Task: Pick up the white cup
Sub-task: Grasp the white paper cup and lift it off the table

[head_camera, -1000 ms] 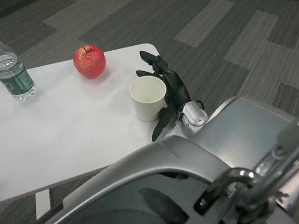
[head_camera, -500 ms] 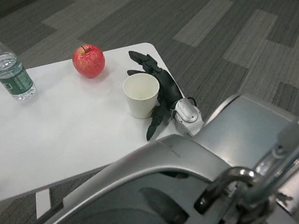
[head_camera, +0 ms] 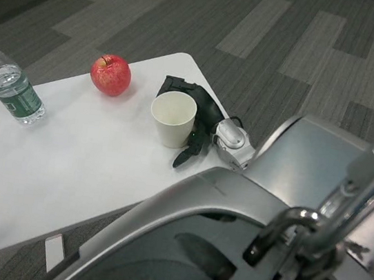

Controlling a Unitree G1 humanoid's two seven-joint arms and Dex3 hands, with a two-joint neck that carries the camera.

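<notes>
right robot hand (head_camera: pixel 200 117) now curled closer around white cup (head_camera: pixel 172 118), cup nudged left

White cup (head_camera: pixel 172 118) stands upright, mouth up, near the tabletop's (head_camera: pixel 65 165) far right corner. Right hand (head_camera: pixel 200 117) wraps it from the right side, fingers curled against the back wall and thumb low at the front. Red apple (head_camera: pixel 110 75) sits near the far edge, left of the cup. Water bottle (head_camera: pixel 7 90) stands at the far left.
</notes>
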